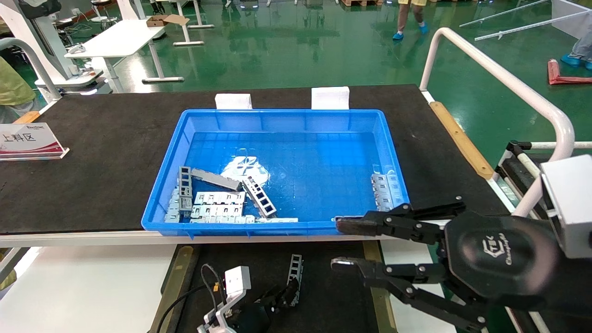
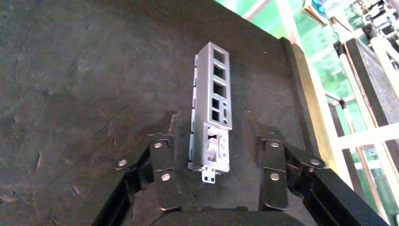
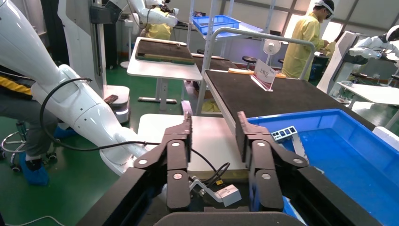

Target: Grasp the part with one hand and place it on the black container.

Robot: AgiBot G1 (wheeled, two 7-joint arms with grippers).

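The part (image 1: 295, 271), a silver ladder-like channel bar, lies on the black container (image 1: 333, 296) just below the blue bin. In the left wrist view the part (image 2: 212, 94) rests flat on the black surface (image 2: 94, 94). It lies between the fingers of my left gripper (image 2: 215, 140), which is open and clear of the part on both sides. The left gripper (image 1: 277, 298) sits low at the bottom centre. My right gripper (image 1: 337, 244) is open and empty, hovering by the bin's near right corner; it also shows in the right wrist view (image 3: 213, 123).
The blue bin (image 1: 277, 114) holds more ladder-like bars (image 1: 259, 196) and flat tabbed plates (image 1: 217, 204). Tan-gold strips (image 1: 173, 282) edge the black container. A white rail (image 1: 499, 78) runs along the right. A sign (image 1: 27, 141) stands at the left.
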